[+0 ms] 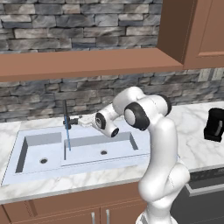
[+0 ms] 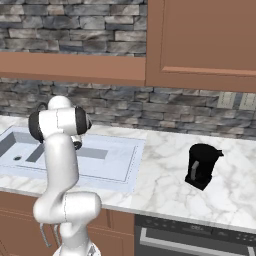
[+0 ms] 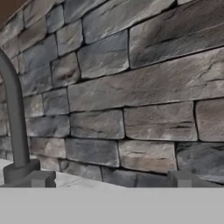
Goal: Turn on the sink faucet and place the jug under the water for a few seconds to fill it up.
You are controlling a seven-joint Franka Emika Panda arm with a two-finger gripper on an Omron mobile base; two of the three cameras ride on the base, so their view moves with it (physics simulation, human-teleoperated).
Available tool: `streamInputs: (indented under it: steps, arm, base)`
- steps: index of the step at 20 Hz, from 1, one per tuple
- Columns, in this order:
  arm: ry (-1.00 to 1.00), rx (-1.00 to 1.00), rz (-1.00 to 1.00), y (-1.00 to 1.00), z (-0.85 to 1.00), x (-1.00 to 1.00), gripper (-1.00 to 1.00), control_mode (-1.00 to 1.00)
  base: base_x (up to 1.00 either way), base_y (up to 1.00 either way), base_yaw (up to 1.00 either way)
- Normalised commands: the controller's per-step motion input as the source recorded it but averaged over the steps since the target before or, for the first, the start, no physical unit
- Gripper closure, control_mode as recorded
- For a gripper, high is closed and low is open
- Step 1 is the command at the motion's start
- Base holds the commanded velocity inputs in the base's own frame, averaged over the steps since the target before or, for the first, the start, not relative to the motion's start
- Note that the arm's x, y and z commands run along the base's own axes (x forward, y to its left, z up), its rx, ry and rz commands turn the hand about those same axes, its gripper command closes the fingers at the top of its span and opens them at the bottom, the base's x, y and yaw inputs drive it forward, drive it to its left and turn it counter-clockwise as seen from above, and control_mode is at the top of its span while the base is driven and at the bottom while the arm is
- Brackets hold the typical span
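Water (image 1: 68,139) runs from the faucet (image 1: 65,114); the gripper (image 1: 75,121), jaws apart, should back off cleanly and cross to the jug (image 1: 215,124) on the worktop (image 1: 192,144).

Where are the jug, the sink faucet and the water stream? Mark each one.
jug (image 2: 201,165): right base view, on the middle of its black body, standing on the counter.
sink faucet (image 1: 65,111): left base view, on its upright dark stem.
water (image 1: 68,139): left base view, midway down the blue stream.
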Motion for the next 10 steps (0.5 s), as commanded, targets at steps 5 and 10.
streamInputs:
  steps: [5,10]
  arm:
    - [-0.06,0.0,-0.05,-0.37,0.69,-0.26,-1.0,-1.0]
    - [-0.06,0.0,-0.03,-0.4,0.95,-0.24,-1.0,-1.0]
  base:
    - [0.0,0.0,0.0]
    - [0.0,0.0,0.0]
